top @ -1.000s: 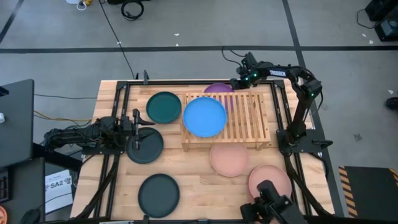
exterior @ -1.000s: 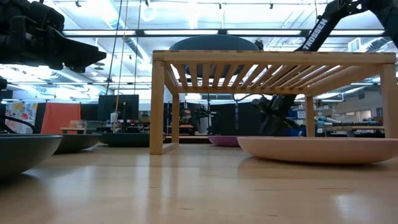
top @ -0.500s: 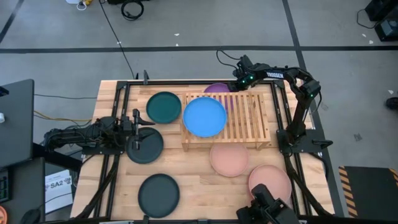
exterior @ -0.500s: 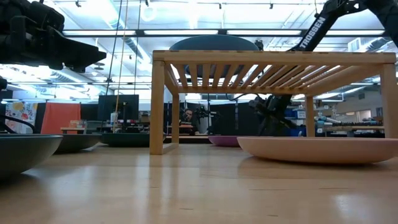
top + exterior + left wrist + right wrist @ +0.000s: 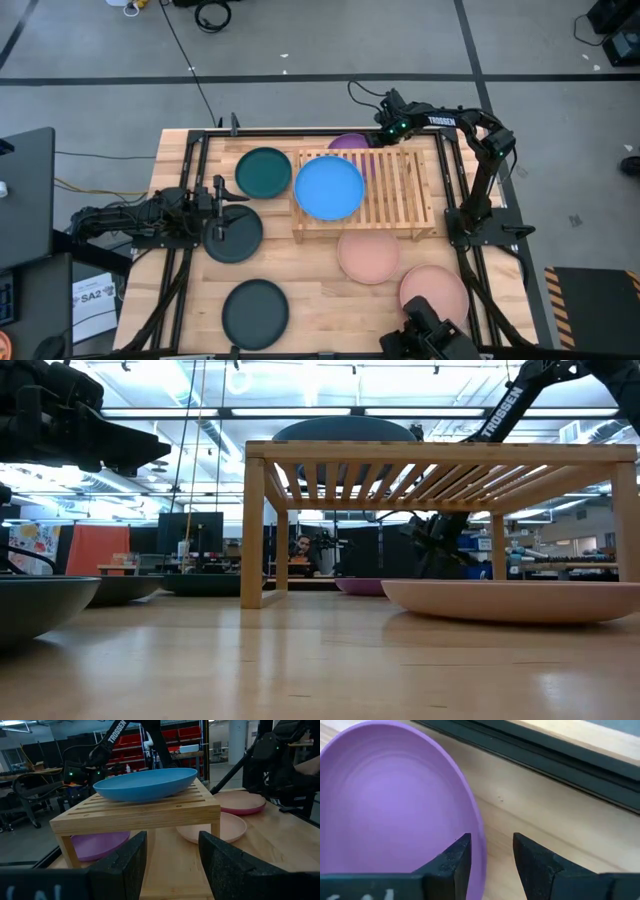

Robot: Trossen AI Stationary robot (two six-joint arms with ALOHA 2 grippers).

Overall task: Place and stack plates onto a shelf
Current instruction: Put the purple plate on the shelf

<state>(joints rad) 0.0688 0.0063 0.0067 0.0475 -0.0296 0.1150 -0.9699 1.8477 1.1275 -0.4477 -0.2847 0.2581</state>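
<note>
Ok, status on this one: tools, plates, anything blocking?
Right tool open, straddling purple plate rim behind shelf. Left tool open, idle over black plate. Blue plate shelved. No obstruction seen.

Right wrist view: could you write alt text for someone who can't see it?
The right gripper, fingers apart, straddles the rim of a purple plate lying on the wooden table: one finger over the plate's inside, the other outside the rim. A dark metal rail crosses the table beyond.

High view: looked straight down over the whole table.
Low view: sat at tabletop level, facing under the shelf.
Left wrist: faced the blue plate, also seen overhead.
Right wrist: close above the purple plate.
</note>
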